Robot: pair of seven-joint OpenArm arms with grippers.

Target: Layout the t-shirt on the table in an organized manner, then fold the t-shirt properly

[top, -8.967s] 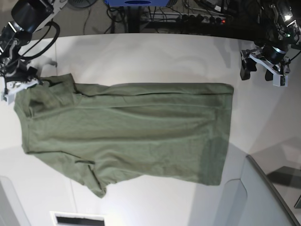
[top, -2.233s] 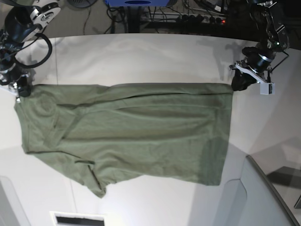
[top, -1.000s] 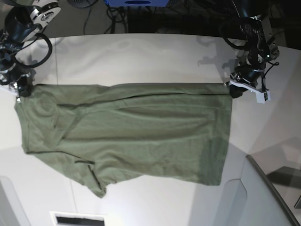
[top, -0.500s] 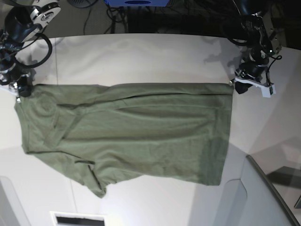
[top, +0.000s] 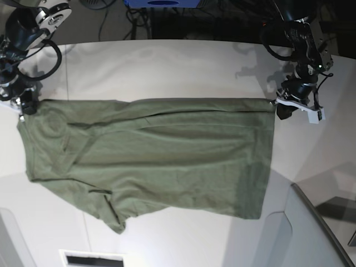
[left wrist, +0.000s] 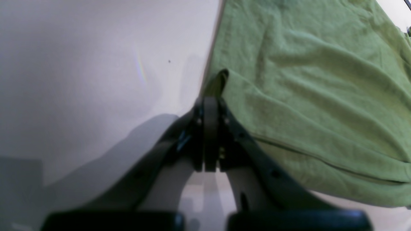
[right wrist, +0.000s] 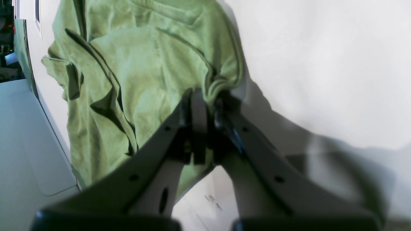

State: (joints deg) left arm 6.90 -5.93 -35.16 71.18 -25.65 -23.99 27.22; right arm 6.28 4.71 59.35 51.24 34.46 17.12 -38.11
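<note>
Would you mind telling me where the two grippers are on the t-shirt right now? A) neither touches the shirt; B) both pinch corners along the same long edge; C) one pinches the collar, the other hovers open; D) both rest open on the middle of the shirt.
B: the left gripper and the right gripper are each shut on an end of the far edge of the t-shirt.

T-shirt (top: 150,156): olive cloth, matt, soft knit, lightly creased, stitched hems. Table (top: 167,67): white, smooth, faint sheen. Left gripper (left wrist: 210,96), right gripper (right wrist: 205,96): black, matt, plastic-looking fingers, small round holes.
</note>
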